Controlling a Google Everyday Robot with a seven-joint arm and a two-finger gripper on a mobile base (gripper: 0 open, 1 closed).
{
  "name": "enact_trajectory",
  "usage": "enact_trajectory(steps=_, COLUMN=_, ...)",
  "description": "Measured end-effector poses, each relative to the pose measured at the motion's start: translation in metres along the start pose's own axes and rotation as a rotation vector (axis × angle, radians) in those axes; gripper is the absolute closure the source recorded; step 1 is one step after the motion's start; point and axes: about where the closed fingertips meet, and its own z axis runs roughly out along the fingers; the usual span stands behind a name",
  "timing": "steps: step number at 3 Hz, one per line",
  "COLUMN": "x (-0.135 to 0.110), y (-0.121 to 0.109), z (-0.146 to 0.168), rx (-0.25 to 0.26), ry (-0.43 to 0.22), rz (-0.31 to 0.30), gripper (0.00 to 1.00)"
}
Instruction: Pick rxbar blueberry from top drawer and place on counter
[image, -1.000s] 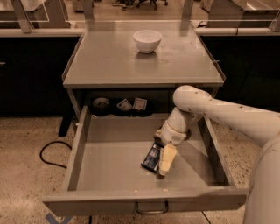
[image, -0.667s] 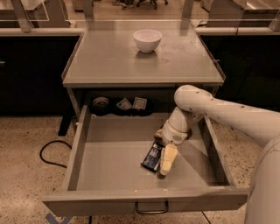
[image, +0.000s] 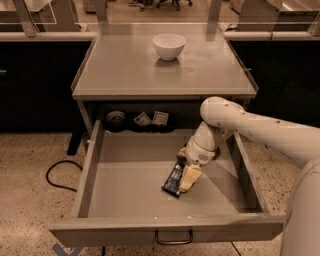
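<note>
The rxbar blueberry (image: 173, 180), a dark blue flat bar with white lettering, is in the open top drawer (image: 125, 200), right of its middle. My gripper (image: 182, 180) reaches down into the drawer from the right. It sits right at the bar, its pale tip against the bar's right side. The counter (image: 120, 70) is the flat grey top above the drawer.
A white bowl (image: 169, 46) stands at the back middle of the counter. Small pale packets in dark round holders (image: 142, 120) sit at the drawer's back. My white arm (image: 260, 130) crosses the drawer's right wall. A black cable (image: 57, 175) lies on the floor at left.
</note>
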Motion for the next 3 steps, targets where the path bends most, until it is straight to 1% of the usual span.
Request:
enact_trajectory(steps=2, x=-0.006, y=0.004, z=-0.014, rx=0.000, ry=0.000, rz=0.000, gripper=0.88)
enact_trajectory(steps=3, x=-0.020, y=0.022, z=-0.027, rx=0.078, ry=0.015, rz=-0.028, gripper=1.00)
